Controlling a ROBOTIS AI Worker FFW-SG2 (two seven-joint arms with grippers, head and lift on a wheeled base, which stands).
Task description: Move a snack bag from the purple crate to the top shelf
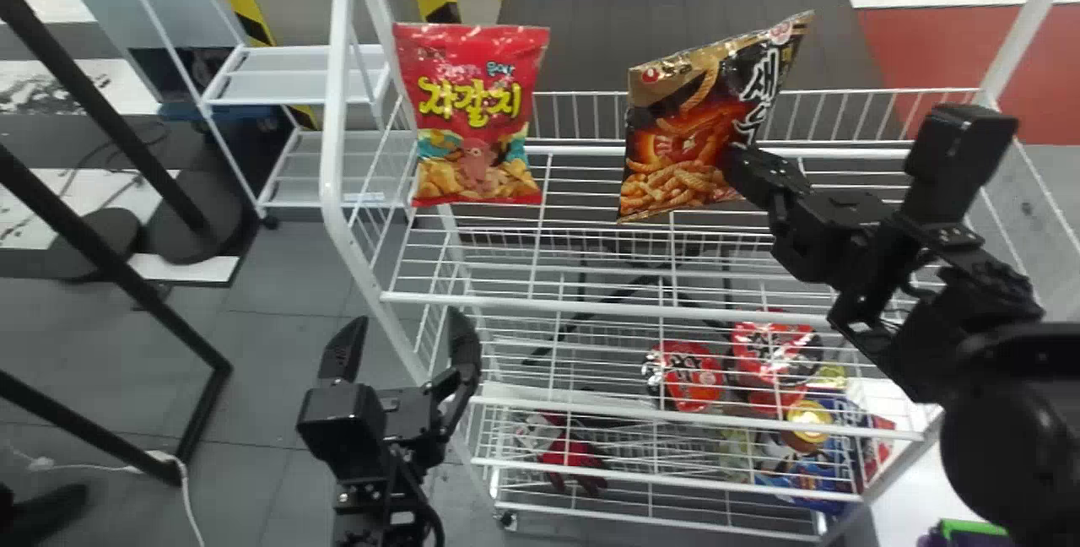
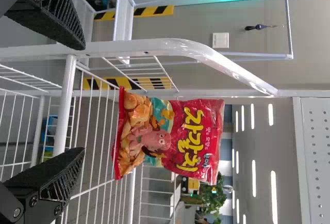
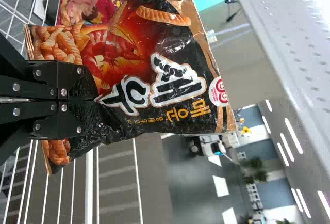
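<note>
In right wrist view, jaws pinch black bag [image 3: 170, 43].

- The black-and-gold snack bag [image 1: 683, 129] is held, creased and tilted, over the middle of the top shelf [image 1: 523, 302].
- The shelf is formed of white wire.

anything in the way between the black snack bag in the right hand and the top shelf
Nothing visible stands between the black snack bag, tilted in the right hand, and the top shelf below; the red snack bag is off to the left.
</note>
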